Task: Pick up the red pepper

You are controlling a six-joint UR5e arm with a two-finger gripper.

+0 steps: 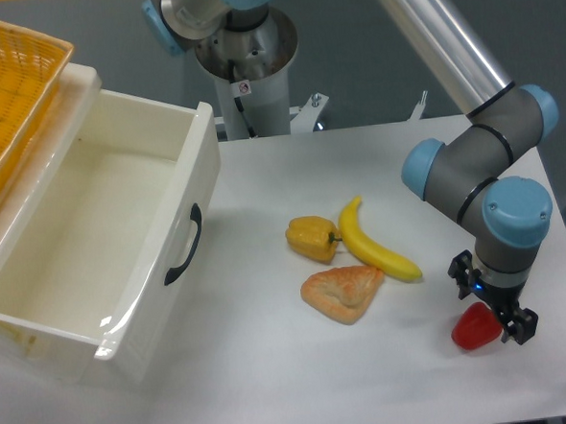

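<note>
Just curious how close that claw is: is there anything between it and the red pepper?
No. In the camera view, the gripper is right over the red pepper, fingers open on either side of its top, with nothing in between.

Table w/ food items mid-frame, drawer at left, arm at right.

Open drawer (92, 233) fills left half of frame; basket (6, 85) sits above it in upper-left corner. Robot base (245, 56) stands top centre, behind the table (303, 384). Centre of frame: yellow pepper (312, 238), banana (376, 245) just to its right, bread wedge (344, 293) below both, near the banana's lower end, prob. not touching. Red pepper (476, 326) lies lower right, well apart from that group. Gripper (493, 304) sits directly over it, fingers either side of its top right; contact can't be made out.
</note>
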